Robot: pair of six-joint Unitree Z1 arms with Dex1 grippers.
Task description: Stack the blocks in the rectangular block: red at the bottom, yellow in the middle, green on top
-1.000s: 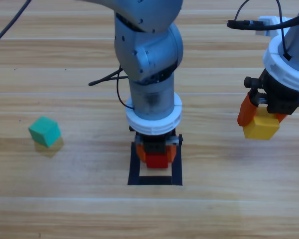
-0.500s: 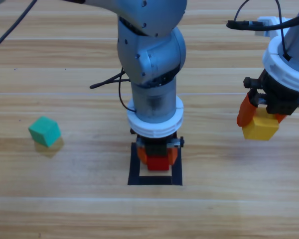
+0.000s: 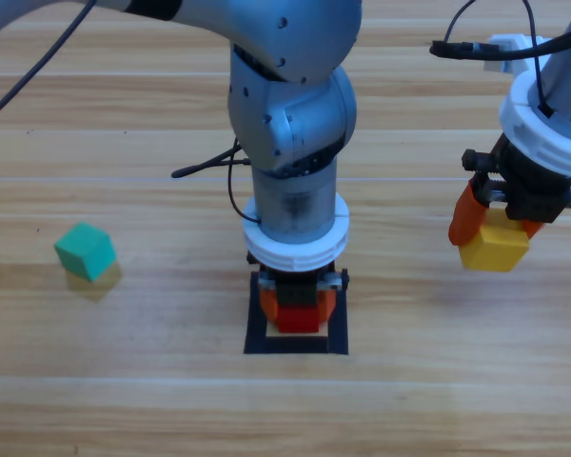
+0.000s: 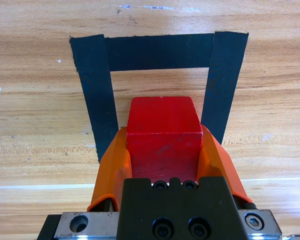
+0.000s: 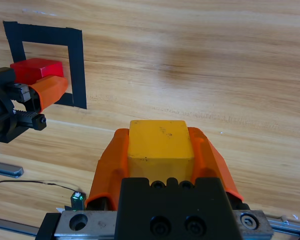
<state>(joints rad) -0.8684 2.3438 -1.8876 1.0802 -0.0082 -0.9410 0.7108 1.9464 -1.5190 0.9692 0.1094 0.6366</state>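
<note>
My left gripper is shut on the red cube and holds it over the black tape rectangle, near its middle. Whether the cube touches the table I cannot tell. At the right, my right gripper is shut on the yellow cube and holds it above the wood. In the right wrist view the red cube and the left gripper's jaw show at the far left, by the tape rectangle. The teal-green cube rests alone on the table at the left.
The left arm's grey body rises over the middle of the table and hides the back of the tape outline. Black cables trail beside it. Bare wooden table runs along the front.
The left gripper has edged slightly toward the front with the red cube. The right gripper with the yellow cube has drifted a little left.
</note>
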